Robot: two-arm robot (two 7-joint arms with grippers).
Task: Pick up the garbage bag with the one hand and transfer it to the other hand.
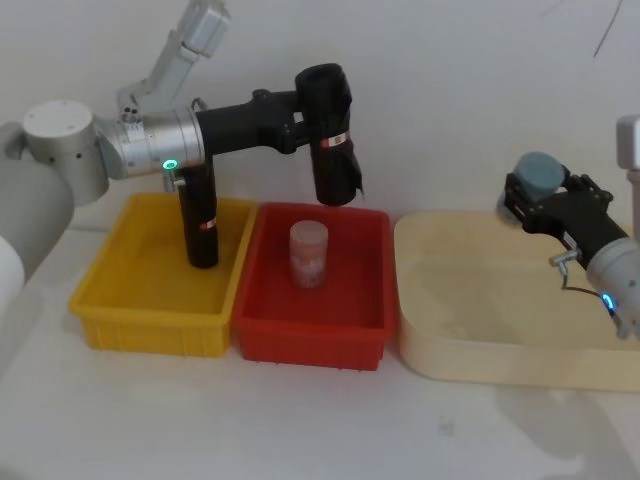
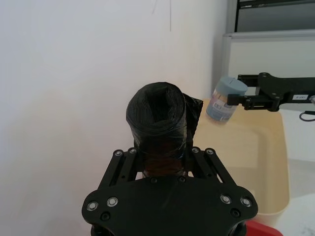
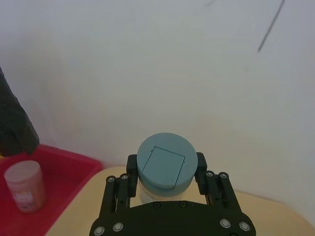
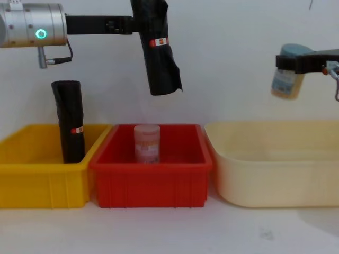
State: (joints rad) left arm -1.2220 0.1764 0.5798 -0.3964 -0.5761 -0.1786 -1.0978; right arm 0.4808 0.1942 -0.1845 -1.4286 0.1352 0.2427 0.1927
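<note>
The garbage bag (image 4: 159, 53) is held aloft, clamped near its upper end by the left gripper (image 1: 312, 128), with most of its length hanging below the grip, above the red bin (image 4: 151, 185). The right gripper (image 3: 165, 169), well apart to the side, is closed on a lidded jar (image 4: 286, 82). The roll is judged light and fairly stiff, yet soft-skinned and slippery; the free part below the label band (image 4: 159, 41) is best taken.

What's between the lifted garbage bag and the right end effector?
Bare air in the chest view: left end effector holds the garbage bag, right end effector grips a jar.
</note>
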